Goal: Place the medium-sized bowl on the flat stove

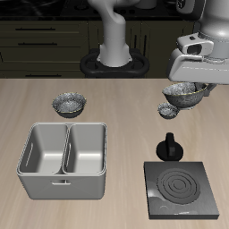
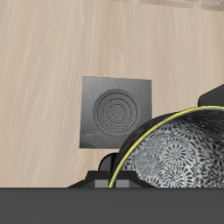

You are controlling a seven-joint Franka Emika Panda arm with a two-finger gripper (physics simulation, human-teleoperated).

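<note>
My gripper (image 1: pixel 199 83) is shut on the rim of the medium-sized bowl (image 1: pixel 185 92), a shiny grey speckled bowl, and holds it above the table at the back, over the smallest matching bowl (image 1: pixel 167 110). The held bowl fills much of the wrist view (image 2: pixel 179 156), tilted and close to the camera. The flat stove (image 1: pixel 183 188), a black-grey square slab with concentric rings, lies near the table's front edge, beyond the knobbed pot from the gripper. It also shows in the wrist view (image 2: pixel 117 112), bare. A third matching bowl (image 1: pixel 69 105) sits apart on the table.
A small black knobbed pot (image 1: pixel 169 148) stands between the held bowl and the stove. A grey double-basin tray (image 1: pixel 64 159) sits toward the front, away from the stove. The robot's base (image 1: pixel 114 63) is at the back.
</note>
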